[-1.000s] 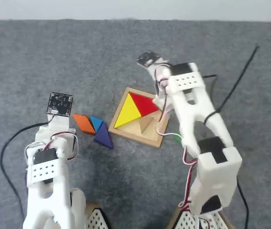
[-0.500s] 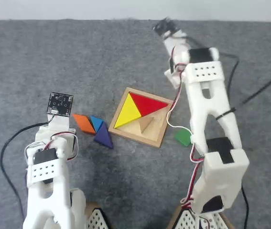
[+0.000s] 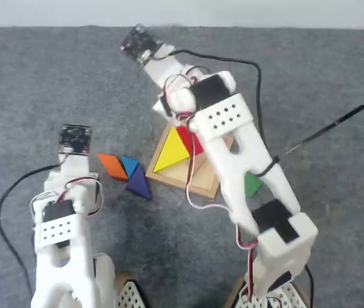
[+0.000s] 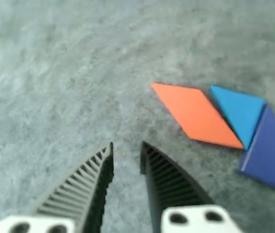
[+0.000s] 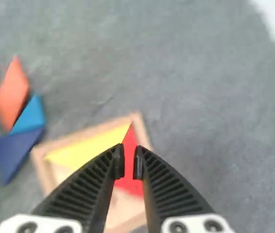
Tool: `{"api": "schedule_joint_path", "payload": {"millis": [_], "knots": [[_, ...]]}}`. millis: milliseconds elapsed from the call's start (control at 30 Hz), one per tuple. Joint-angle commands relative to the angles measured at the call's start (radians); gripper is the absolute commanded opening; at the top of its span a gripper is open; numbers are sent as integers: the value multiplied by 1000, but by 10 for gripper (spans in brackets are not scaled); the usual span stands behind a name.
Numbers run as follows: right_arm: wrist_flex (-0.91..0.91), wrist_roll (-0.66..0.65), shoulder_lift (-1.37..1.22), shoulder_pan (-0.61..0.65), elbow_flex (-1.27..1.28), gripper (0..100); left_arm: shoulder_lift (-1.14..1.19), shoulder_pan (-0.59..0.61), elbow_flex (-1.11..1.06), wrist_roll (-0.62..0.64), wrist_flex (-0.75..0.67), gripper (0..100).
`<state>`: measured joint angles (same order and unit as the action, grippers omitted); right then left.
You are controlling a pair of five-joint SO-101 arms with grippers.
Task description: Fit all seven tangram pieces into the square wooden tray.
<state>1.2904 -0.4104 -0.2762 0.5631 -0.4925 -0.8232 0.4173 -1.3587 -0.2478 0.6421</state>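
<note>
Near the tabletop's middle: wooden tray point(image 3: 175, 183) holding yellow triangle point(image 3: 172, 154) and red triangle point(image 3: 187, 138). Over the red one, right gripper point(image 5: 126, 158), jaws almost together, empty. Left gripper point(image 4: 126, 153), jaws slightly apart, near orange parallelogram point(image 4: 195, 114) and blue triangle point(image 4: 236, 109). From above, also a green piece point(image 3: 253, 185) beside the tray.

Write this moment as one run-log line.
tray: yellow, red in | orange, blue, purple beside it | green on its other side | left gripper: open, empty, near orange | right gripper: shut, empty, over tray

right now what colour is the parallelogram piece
Orange; the parallelogram shows best in the left wrist view.
</note>
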Motion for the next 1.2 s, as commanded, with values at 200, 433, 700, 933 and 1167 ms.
{"api": "schedule_joint_path", "payload": {"millis": [200, 433, 700, 933, 1167], "knots": [[-124, -18, -278, -337, -57, 507, -31, 14, 28, 17, -26, 151], [59, -43, -214, -414, -71, 504, -31, 12, 16, 15, -54, 152], [266, -46, -71, -252, -66, 50, -31, 12, 15, 12, -54, 152], [260, -72, -71, -113, 80, 48, -31, 14, 15, 12, -54, 152], [-18, -207, -71, -44, 393, 58, -31, 14, 15, 11, -54, 152]]}}
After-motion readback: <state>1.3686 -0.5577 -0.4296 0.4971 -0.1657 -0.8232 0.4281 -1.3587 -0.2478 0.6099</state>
